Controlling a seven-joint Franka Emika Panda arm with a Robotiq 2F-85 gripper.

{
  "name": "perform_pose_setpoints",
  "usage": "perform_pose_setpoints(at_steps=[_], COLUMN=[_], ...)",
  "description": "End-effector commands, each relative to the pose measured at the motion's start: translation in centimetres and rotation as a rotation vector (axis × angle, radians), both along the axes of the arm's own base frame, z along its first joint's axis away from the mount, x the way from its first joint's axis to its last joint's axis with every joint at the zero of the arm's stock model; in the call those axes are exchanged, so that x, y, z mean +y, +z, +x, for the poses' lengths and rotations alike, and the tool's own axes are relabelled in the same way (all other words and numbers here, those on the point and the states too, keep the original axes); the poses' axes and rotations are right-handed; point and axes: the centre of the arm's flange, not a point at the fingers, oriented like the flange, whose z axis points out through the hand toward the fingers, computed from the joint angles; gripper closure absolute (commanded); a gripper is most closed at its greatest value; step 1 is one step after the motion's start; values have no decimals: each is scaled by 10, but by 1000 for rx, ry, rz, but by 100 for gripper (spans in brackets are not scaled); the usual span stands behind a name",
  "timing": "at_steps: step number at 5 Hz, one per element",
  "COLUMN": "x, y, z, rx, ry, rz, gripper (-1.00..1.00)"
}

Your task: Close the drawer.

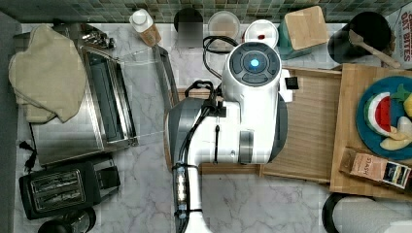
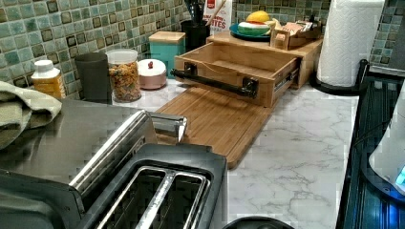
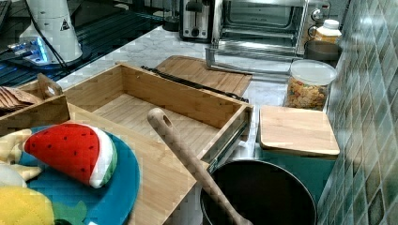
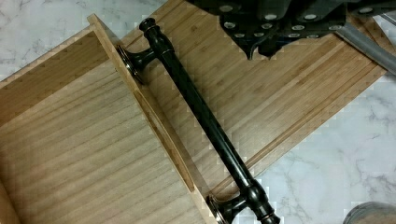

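The drawer [image 2: 237, 66] stands pulled out from the pale wooden cabinet block [image 2: 305, 52], with its light-wood inside [image 3: 155, 117] bare. A dark bar handle [image 4: 205, 121] runs across its front. In the top view the white arm [image 1: 243, 111] hangs over the drawer's front half, while the drawer's far part [image 1: 311, 126] shows beside it. My gripper [image 4: 264, 46] hovers above the bamboo cutting board [image 4: 280, 93], on the handle's outer side and apart from it, touching nothing.
The cutting board [image 2: 215, 119] lies right in front of the drawer. A toaster oven [image 1: 97, 107] with its door open and a toaster [image 1: 63, 187] stand beyond it. A cereal jar [image 2: 124, 74], a teal box [image 3: 295, 131] and a black pot [image 3: 258, 197] line the tiled wall. A paper towel roll [image 2: 348, 38] stands beside the cabinet.
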Motion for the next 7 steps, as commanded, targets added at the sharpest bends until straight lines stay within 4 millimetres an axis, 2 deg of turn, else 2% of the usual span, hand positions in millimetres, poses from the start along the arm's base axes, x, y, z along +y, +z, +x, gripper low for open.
perform_pose_setpoints(at_steps=[1, 3, 4, 5, 7], x=[-3, 0, -2, 2, -2], y=[-5, -49, -81, -108, -153], z=[-2, 10, 7, 16, 10], rx=[11, 4, -28, 4, -22], ry=[-4, 157, 238, 282, 329], rz=[-2, 49, 80, 86, 88], gripper=[100, 100, 100, 100, 100])
